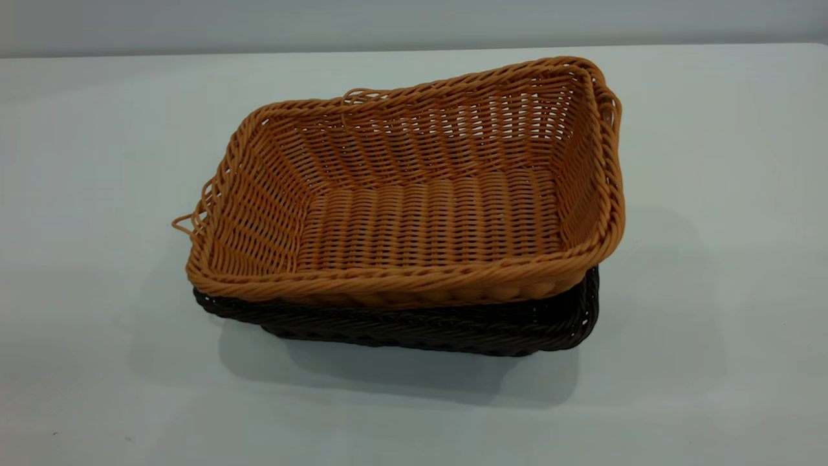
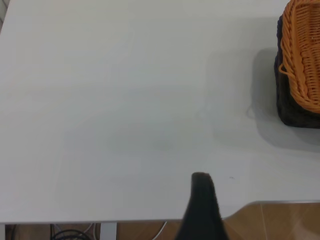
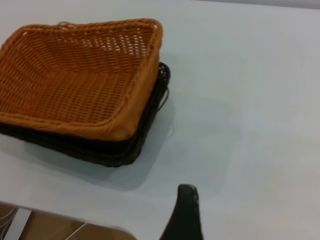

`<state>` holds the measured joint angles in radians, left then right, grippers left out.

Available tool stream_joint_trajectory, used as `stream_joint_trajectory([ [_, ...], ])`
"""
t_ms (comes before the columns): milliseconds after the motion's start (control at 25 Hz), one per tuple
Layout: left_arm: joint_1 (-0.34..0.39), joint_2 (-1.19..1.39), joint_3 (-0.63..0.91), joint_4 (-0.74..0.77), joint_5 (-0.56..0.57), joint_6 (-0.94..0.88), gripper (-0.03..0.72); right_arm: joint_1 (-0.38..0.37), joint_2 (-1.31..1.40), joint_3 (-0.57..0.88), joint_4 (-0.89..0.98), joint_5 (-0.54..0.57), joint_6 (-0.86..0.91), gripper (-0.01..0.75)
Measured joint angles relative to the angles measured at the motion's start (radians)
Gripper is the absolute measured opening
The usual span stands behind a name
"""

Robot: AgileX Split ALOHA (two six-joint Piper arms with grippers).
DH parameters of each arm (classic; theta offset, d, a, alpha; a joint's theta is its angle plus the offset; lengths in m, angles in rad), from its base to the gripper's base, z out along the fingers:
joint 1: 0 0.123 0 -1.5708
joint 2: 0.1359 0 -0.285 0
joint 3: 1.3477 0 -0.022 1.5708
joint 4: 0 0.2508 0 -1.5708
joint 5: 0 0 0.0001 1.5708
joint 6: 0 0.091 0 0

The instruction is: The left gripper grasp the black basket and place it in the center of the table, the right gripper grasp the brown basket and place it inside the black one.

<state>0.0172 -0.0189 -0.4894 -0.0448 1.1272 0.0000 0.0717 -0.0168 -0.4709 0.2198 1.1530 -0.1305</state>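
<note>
Inside the black basket (image 1: 453,327) on the counter (image 1: 97,259) sits the brown basket (image 1: 420,220), tilted. Both tools lie well apart from it; whether either is spread cannot be told.

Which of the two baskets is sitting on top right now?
The brown basket, the orange-tan one; it sits tilted inside the black basket, which rests on the table.

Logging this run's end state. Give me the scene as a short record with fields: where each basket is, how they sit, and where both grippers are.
brown basket: nested in the black basket, tilted, its right side riding higher
black basket: underneath, on the table, only its rim and lower wall showing
table: white
left gripper: away from the baskets, near the table edge, holding nothing
right gripper: away from the baskets, near the table edge, holding nothing
nesting: done, not seated flat
</note>
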Motion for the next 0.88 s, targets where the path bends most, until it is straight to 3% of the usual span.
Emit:
stream_joint_trajectory([
  [480, 0.000, 0.000, 0.000, 0.000, -0.002, 0.000, 0.521, 0.000, 0.000, 0.000, -0.180, -0.004, 0.205, 0.591],
  [880, 0.000, 0.000, 0.000, 0.000, -0.002, 0.000, 0.521, 0.000, 0.000, 0.000, -0.189, -0.004, 0.224, 0.591],
])
